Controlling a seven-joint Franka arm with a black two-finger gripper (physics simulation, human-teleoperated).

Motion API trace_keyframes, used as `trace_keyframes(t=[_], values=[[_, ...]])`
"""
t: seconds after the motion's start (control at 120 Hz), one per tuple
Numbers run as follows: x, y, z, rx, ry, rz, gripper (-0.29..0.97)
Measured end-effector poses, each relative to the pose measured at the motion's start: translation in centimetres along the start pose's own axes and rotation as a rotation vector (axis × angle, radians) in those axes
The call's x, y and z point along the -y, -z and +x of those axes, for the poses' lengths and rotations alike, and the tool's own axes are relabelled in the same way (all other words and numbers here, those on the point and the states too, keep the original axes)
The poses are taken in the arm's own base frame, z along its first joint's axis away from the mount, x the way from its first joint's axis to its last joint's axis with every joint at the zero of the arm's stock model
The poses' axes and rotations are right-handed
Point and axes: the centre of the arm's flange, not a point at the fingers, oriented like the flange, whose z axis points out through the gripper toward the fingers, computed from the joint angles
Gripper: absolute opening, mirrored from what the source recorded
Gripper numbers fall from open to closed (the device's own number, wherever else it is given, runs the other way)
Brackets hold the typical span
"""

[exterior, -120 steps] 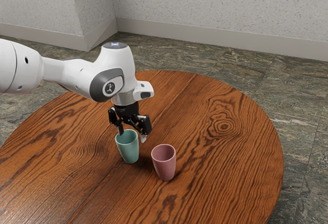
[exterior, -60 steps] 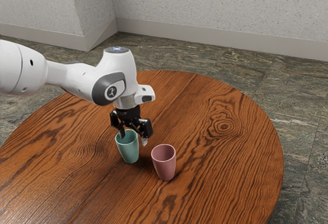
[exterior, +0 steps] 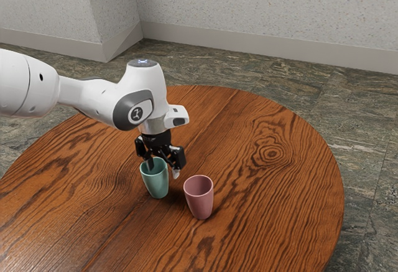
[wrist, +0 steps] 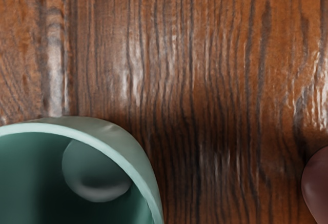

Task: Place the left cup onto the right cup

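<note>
Straddling rim wall of teal cup (exterior: 155, 183), gripper (exterior: 163, 168) stands open: one finger dips inside, other hangs outside on pink cup's (exterior: 198, 197) side. Teal cup upright on table (exterior: 267, 160), directly beneath gripper; pink cup just beside, toward exterior view's right.

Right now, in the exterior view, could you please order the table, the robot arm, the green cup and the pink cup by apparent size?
1. table
2. arm
3. green cup and pink cup: they look alike, so I leave them unranked.
</note>
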Motion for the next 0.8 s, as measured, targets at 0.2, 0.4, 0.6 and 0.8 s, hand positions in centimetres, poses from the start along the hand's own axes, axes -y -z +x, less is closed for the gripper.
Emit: trace_keyframes(t=[0.2,0.4,0.6,0.8], values=[[0.0,-0.3,0.0,0.001,0.000,-0.001,0.54],[0.0,-0.7,0.1,0.006,-0.001,-0.002,0.50],[0.0,-1.1,0.2,0.006,-0.001,-0.004,0.45],[0.0,-1.3,0.2,0.005,-0.001,-0.005,0.39]])
